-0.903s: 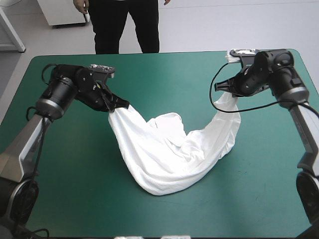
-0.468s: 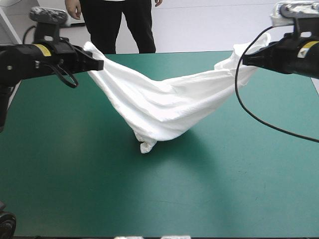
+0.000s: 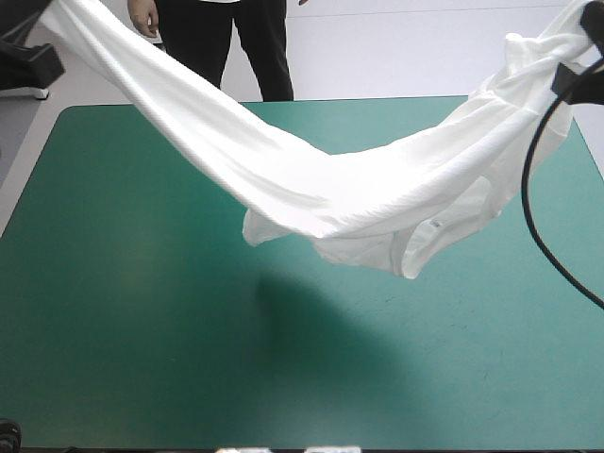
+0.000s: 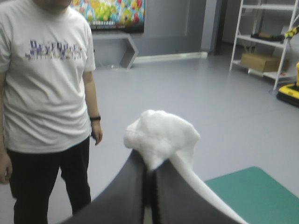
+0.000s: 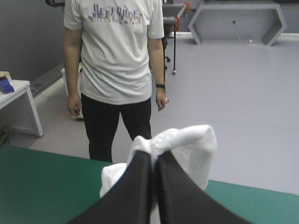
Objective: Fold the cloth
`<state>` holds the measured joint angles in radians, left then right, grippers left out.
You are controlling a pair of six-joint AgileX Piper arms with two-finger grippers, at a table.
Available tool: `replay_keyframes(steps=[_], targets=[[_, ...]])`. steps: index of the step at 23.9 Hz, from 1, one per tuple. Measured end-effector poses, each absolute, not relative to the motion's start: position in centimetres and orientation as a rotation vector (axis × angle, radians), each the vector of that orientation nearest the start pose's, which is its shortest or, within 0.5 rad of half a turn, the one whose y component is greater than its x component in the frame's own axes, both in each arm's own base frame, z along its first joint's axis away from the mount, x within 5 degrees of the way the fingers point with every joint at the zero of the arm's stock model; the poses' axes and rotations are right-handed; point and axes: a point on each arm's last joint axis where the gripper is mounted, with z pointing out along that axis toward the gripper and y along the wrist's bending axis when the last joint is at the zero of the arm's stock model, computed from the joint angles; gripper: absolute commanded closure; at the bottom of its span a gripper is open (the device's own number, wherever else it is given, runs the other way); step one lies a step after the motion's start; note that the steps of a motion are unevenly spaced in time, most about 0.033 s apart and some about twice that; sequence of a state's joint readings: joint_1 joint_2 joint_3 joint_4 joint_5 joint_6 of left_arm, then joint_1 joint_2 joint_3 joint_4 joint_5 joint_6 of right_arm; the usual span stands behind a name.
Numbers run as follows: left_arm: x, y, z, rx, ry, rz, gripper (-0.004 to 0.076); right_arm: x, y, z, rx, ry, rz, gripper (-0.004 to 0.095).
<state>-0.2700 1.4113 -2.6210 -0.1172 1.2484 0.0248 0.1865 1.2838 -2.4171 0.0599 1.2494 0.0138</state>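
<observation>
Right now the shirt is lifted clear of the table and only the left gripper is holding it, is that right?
Not quite. The right gripper is shut on the T-shirt too; the right wrist view shows white cloth bunched between its fingers. The rest holds: the left gripper grips it, and it hangs clear of the table.

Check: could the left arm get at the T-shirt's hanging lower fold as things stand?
Probably not. The left gripper is shut on one end of the T-shirt, raised high; the fold hangs mid-span over the table, and reaching it means letting go.
</observation>
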Motion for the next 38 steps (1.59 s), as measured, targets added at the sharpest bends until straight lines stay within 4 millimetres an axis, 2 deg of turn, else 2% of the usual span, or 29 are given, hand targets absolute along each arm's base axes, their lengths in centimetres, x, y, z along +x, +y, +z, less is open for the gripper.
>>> replay_keyframes(steps=[3,7,11,13,14,15,16,17,18,21,23,25,27,32,34,38], targets=[[10.2,-4.1,66.9,0.293,1.428,-0.331,0.0734,9.6,2.4,65.3,-0.167,1.538,0.218,0.0924],[9.4,-4.0,67.2,0.302,1.403,-0.342,0.0734,8.8,2.2,65.7,-0.166,1.512,0.219,0.0925],[10.7,-4.4,66.9,0.307,1.429,-0.346,0.0734,9.7,2.5,65.3,-0.162,1.542,0.239,0.0925],[13.0,-5.1,66.0,0.318,1.497,-0.349,0.0734,11.8,3.0,64.0,-0.154,1.63,0.277,0.0925],[15.4,-5.7,64.7,0.325,1.586,-0.348,0.0734,13.9,3.6,62.3,-0.148,1.733,0.303,0.0925],[16.4,-6.0,64.0,0.329,1.63,-0.348,0.0734,14.8,3.8,61.4,-0.147,1.779,0.311,0.0925],[19.3,-6.8,61.5,0.337,1.763,-0.341,0.0734,17.2,4.3,58.7,-0.144,1.908,0.314,0.0925],[20.8,-7.1,60.0,0.341,1.837,-0.334,0.0734,18.1,4.5,57.5,-0.144,1.96,0.312,0.0925],[23.6,-7.8,56.5,0.349,1.993,-0.315,0.0734,20.0,4.8,54.5,-0.142,2.087,0.305,0.0925],[28.4,-9.0,47.8,0.369,2.312,-0.285,0.0734,24.0,5.5,47.8,-0.126,2.28,0.291,0.0925],[30.8,-9.6,43.2,0.367,2.414,-0.267,0.0734,26.7,5.9,43.9,-0.114,2.354,0.262,0.0925],[33.1,-10.0,40.1,0.362,2.454,-0.233,0.0734,29.7,6.3,40.8,-0.109,2.413,0.232,0.0925],[35.5,-10.6,37.8,0.354,2.45,-0.219,0.0734,32.9,6.7,38.1,-0.104,2.437,0.199,0.0925],[39.0,-11.3,33.5,0.347,2.471,-0.178,0.0734,37.4,7.3,33.4,-0.058,2.489,0.169,0.0925],[40.5,-11.4,30.9,0.361,2.514,-0.124,0.0734,39.6,7.5,31.2,-0.03,2.519,0.152,0.0925],[41.9,-11.3,27.9,0.374,2.565,-0.043,0.0734,42.0,7.6,28.9,0.003,2.535,0.144,0.0925]])
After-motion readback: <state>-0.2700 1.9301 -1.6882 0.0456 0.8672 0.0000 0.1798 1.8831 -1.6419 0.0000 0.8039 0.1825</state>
